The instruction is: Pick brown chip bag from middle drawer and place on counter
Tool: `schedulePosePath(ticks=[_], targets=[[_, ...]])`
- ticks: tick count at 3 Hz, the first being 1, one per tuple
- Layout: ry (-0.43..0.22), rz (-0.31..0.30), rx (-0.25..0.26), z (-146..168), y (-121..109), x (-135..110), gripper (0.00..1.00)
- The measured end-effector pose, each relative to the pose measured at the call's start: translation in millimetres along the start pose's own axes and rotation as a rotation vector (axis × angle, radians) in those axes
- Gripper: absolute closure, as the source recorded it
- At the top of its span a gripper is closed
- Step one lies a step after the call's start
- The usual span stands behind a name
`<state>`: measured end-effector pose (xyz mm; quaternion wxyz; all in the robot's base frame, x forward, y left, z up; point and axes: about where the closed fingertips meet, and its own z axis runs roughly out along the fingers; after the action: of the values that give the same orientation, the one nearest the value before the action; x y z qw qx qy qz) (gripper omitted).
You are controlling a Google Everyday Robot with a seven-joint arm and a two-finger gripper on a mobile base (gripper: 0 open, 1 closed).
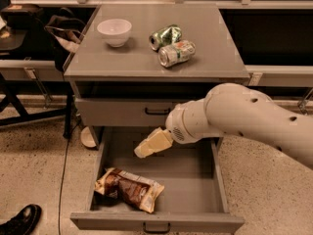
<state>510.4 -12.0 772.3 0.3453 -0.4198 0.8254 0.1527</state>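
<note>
The brown chip bag (129, 190) lies flat on the front left of the floor of the open middle drawer (190, 185). It is crinkled dark brown with cream ends. My gripper (145, 149) hangs over the drawer's back middle, above and a little right of the bag, pointing down-left and apart from it. My white arm (244, 116) reaches in from the right. The grey counter (210, 62) tops the cabinet above.
On the counter stand a white bowl (114, 32), a crushed green can (165, 36) and a crushed silver can (176, 53). A shut drawer front (117, 112) sits above the open one. A black shoe (19, 222) is at the bottom left; dark bags (63, 33) are left of the cabinet.
</note>
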Motion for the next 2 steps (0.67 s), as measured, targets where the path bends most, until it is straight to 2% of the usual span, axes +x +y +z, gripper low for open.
schedulePosePath(ticks=[1, 2], targets=[[0.0, 0.0, 0.0, 0, 0, 0, 0.0], [0.039, 0.009, -0.012, 32, 7, 19, 0.0]])
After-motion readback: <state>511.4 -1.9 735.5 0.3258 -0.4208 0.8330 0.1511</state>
